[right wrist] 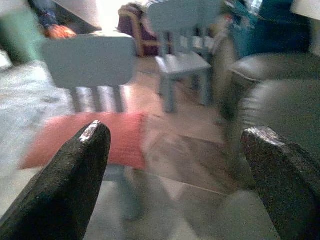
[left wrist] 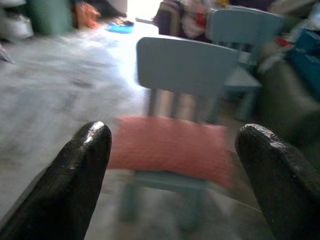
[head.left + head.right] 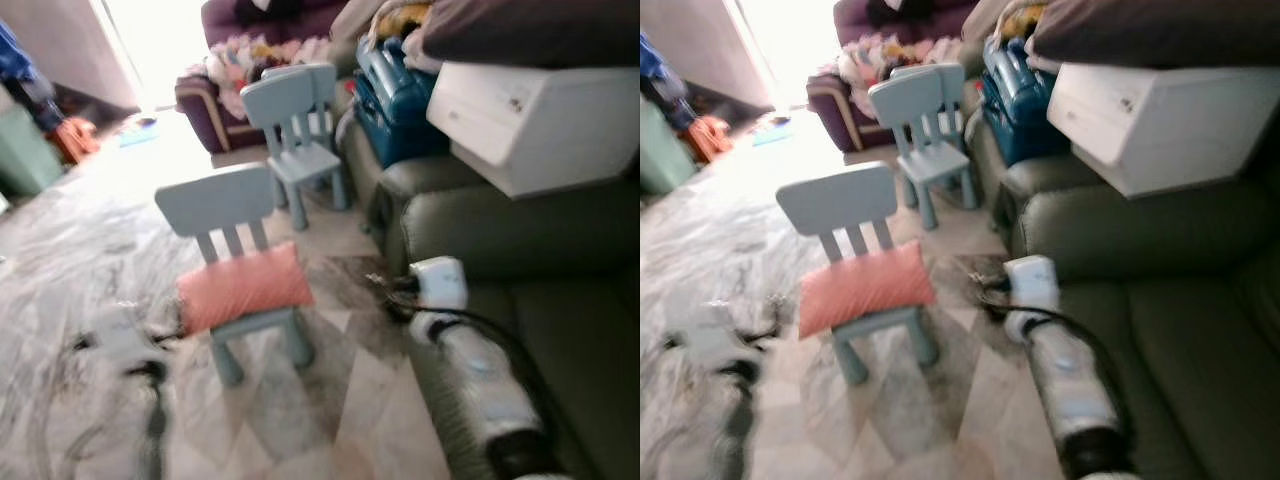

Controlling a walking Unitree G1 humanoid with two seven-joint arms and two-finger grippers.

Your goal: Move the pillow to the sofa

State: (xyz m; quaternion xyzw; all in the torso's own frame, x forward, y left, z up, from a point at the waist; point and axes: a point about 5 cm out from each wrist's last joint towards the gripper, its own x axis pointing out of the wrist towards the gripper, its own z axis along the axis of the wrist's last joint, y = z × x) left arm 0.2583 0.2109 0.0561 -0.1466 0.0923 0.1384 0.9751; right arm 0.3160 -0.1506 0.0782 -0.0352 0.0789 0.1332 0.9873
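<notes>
Floor [image 3: 60, 250]: pale marbled tile, sunlit at the far end. Salmon-pink rectangular pillow [image 3: 243, 287]: laid on the seat of a small light-blue plastic chair [image 3: 222, 205], against its backrest. Second matching blue chair [image 3: 293, 120]: set further back. Dark olive leather sofa [image 3: 520, 250]: at the right, loaded with a white box [image 3: 530, 115] and a blue bag [image 3: 395, 95]. Purple armchair [image 3: 215, 105]: at the rear. Left tool [image 2: 172, 145] and right tool [image 1: 175, 150]: fingers spread apart, nothing held. No writing legible.

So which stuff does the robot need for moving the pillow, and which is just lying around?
For the job:
pink pillow
small blue chair it lies on
green sofa
left end effector, open
right end effector, open

Just lying about:
second blue chair
white box
purple sofa
</notes>
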